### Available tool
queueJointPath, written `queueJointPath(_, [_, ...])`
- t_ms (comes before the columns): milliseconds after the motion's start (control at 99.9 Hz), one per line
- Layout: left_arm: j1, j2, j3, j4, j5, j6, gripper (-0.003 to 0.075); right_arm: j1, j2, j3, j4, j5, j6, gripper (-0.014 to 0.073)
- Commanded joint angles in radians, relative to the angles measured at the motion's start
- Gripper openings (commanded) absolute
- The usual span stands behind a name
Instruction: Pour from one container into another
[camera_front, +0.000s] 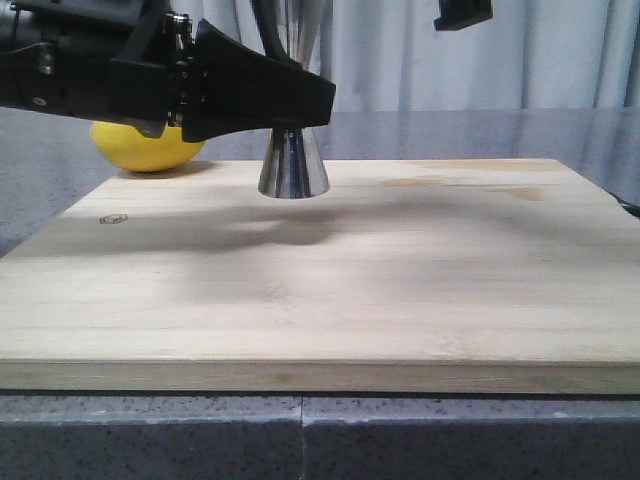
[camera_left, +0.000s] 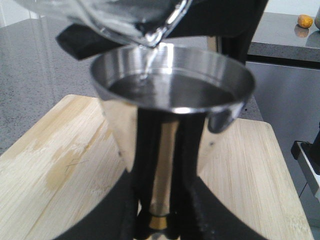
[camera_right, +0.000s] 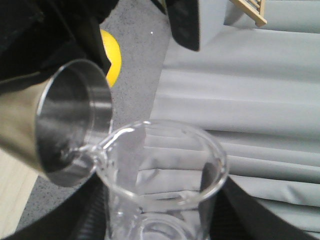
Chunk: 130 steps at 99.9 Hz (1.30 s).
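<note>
Grey pleated curtains (camera_front: 480, 55) hung behind a speckled grey countertop (camera_front: 60, 150) on which a pale bamboo cutting board (camera_front: 320, 290) lay. Toward the board's far edge the steel double jigger (camera_front: 292, 165) was held upright, its lower cone in the air above the wood. The left gripper (camera_front: 300, 95) reached in from the left at the jigger's waist, its black fingers (camera_left: 187, 150) clenched around the narrow middle with the thin gold band; the left wrist view showed them on either side of the steel stem. A yellow lemon (camera_front: 145, 148) sat on the counter behind the board's far left corner, partly hidden by the left arm.

Above the jigger's open upper cup, the clear glass beaker (camera_right: 160, 175) was tipped, its pour lip just over the rim, and a thin clear stream (camera_left: 147, 65) ran down into liquid already pooled in the cup. The right gripper (camera_right: 155, 220) grasped the beaker's body, with dark fingers on both sides of the glass.
</note>
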Motion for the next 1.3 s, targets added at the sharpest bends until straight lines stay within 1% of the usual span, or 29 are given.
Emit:
queueJointPath(0, [-0.007, -0.045, -0.028, -0.061, 0.117, -0.01, -0.0019, -0.001, -0.028, -0.04, 0.015, 0.016, 0.041, 0.0184])
queueJointPath(300, [-0.007, -0.045, -0.028, -0.061, 0.117, -0.01, -0.0019, -0.001, -0.028, -0.04, 0.015, 0.013, 0.191, 0.0184])
queueJointPath(460, [-0.007, -0.045, -0.028, -0.061, 0.117, -0.01, -0.0019, -0.001, -0.028, -0.04, 0.016, 0.013, 0.343, 0.0184])
queueJointPath(510, [-0.007, -0.045, -0.028, -0.061, 0.117, -0.01, -0.0019, -0.001, -0.028, -0.04, 0.021, 0.013, 0.411, 0.0184])
queueJointPath(520, [-0.007, -0.045, -0.028, -0.061, 0.117, -0.01, -0.0019, -0.001, -0.028, -0.04, 0.024, 0.013, 0.441, 0.0184])
queueJointPath(641, [-0.007, -0.045, -0.028, -0.061, 0.117, -0.01, -0.0019, -0.001, -0.028, -0.04, 0.058, 0.016, 0.594, 0.0184])
queueJointPath(761, [-0.007, -0.045, -0.028, -0.061, 0.117, -0.01, -0.0019, -0.001, -0.028, -0.04, 0.095, 0.047, 0.691, 0.0184])
queueJointPath(921, [-0.007, -0.045, -0.028, -0.061, 0.117, -0.01, -0.0019, -0.007, -0.028, -0.04, 0.118, 0.102, 0.767, 0.0184])
queueJointPath(1161, [-0.007, -0.045, -0.028, -0.059, 0.117, -0.01, -0.0019, -0.08, -0.028, -0.04, 0.12, 0.097, 0.917, 0.0184])
queueJointPath(1291, [-0.007, -0.045, -0.028, -0.054, 0.117, -0.01, -0.0019, -0.137, -0.028, -0.04, 0.12, 0.048, 0.974, 0.0184])
